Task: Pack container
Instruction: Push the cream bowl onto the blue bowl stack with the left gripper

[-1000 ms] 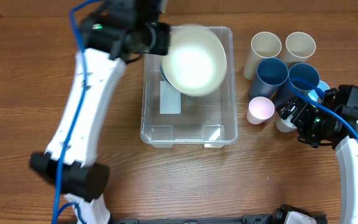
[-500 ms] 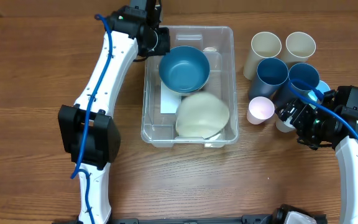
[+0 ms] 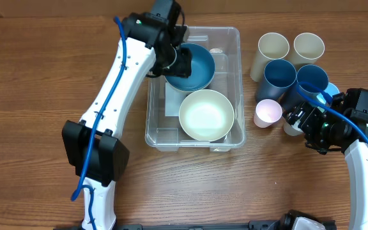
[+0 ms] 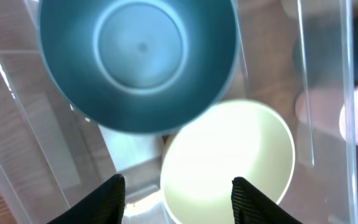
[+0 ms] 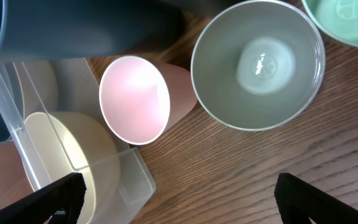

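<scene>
The cream bowl [image 3: 206,115] just landed in the container [image 3: 222,38] beside the blue bowl [image 3: 193,64]: 2 packed. The left pincer [image 4: 179,186] and right pincer [image 5: 179,186] are apart, empty.

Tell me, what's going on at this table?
Two robot arms are packing a clear bin. A blue bowl and a cream bowl already sit inside it. The left pincer hovers over the bowls, open and empty. The right pincer, also open and empty, hangs by the cups beside the bin, which are not yet packed.
</scene>
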`<state>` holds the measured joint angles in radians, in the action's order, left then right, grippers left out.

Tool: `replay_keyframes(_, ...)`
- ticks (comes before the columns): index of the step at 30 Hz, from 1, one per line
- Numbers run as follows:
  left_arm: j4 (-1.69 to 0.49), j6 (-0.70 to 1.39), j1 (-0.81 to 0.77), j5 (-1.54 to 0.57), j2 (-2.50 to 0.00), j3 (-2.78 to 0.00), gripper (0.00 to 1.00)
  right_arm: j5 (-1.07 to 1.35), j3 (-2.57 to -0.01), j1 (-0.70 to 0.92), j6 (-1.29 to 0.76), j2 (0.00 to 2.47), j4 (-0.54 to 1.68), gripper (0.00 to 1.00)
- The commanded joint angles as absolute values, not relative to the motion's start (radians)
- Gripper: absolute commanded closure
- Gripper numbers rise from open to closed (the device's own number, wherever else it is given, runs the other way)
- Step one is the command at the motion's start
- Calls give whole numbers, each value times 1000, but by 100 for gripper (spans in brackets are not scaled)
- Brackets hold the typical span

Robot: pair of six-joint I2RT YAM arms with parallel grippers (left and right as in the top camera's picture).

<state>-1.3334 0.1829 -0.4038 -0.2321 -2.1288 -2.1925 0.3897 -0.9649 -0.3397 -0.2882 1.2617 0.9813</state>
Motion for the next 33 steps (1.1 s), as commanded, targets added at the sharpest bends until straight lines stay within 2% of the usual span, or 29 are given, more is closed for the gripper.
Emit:
replay_keyframes(1, -1385, 76, -433, -207, -2105, -2212, 44, 398, -989, -344, -289, 1259, 980, 0)
replay_keyframes(6, -1510, 130, -446, -151, -2105, -2198, 44, 398, -989, -344, -289, 1259, 989, 0)
replay_keyframes(10, -1520, 215, -447, -170, -2105, -2143, 43, 398, -989, -344, -289, 1259, 990, 0)
replay_keyframes(22, -1310, 258, -474, -262, -2105, -1830, 43, 398, -989, -344, -289, 1259, 991, 0)
replay_keyframes(25, -1279, 259, -474, -262, -2106, -1803, 47, 398, -989, -344, -289, 1259, 991, 0)
replay_keyframes(28, -1269, 263, -474, -262, -2106, -1795, 60, 398, -989, -344, -289, 1259, 991, 0)
replay_keyframes(31, -1262, 263, -475, -260, -2106, -1794, 62, 398, -989, -344, -289, 1259, 994, 0)
replay_keyframes(33, -1259, 263, -478, -253, -2106, -1792, 59, 398, -989, -344, -289, 1259, 995, 0)
